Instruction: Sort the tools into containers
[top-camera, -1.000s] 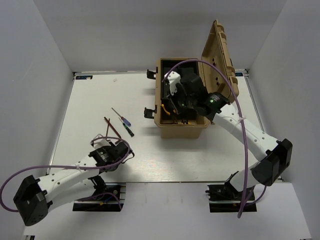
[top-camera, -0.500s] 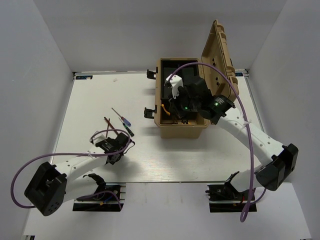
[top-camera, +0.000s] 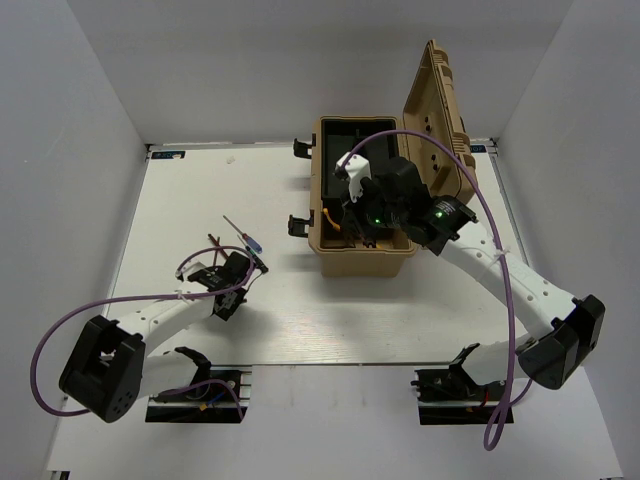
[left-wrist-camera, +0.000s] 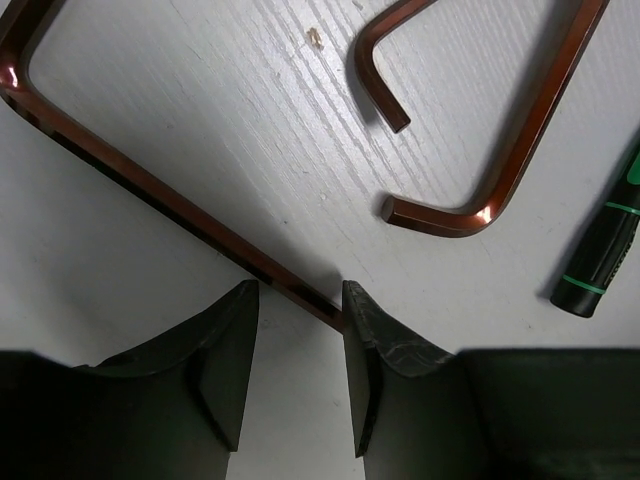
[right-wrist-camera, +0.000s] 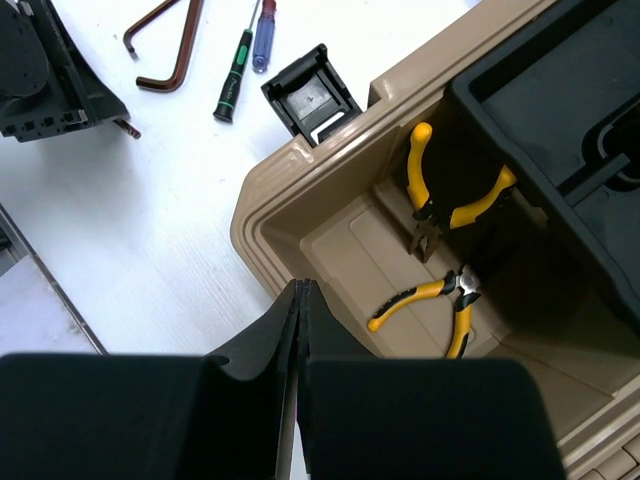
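Note:
The tan toolbox (top-camera: 365, 258) stands open at the back, lid (top-camera: 441, 110) upright. Two pairs of yellow-and-black pliers (right-wrist-camera: 445, 195) (right-wrist-camera: 440, 300) lie inside it. On the table left of it lie a blue-handled screwdriver (top-camera: 244, 236), a green-and-black screwdriver (left-wrist-camera: 603, 252) and three reddish-brown hex keys. My left gripper (left-wrist-camera: 300, 292) is open, low over the table; the end of the longest hex key (left-wrist-camera: 150, 185) reaches its right fingertip (left-wrist-camera: 362, 305). My right gripper (right-wrist-camera: 300, 287) is shut and empty above the toolbox's near left corner (right-wrist-camera: 262, 215).
Two smaller hex keys (left-wrist-camera: 510, 160) (left-wrist-camera: 372, 70) lie just beyond my left gripper. Black latches (right-wrist-camera: 312, 95) stick out of the toolbox's left side. A black tray (right-wrist-camera: 560, 110) fills the toolbox's far part. White walls close in the table.
My left gripper has moved away from its base, up to the hex keys. My right gripper has shifted slightly over the toolbox, still shut.

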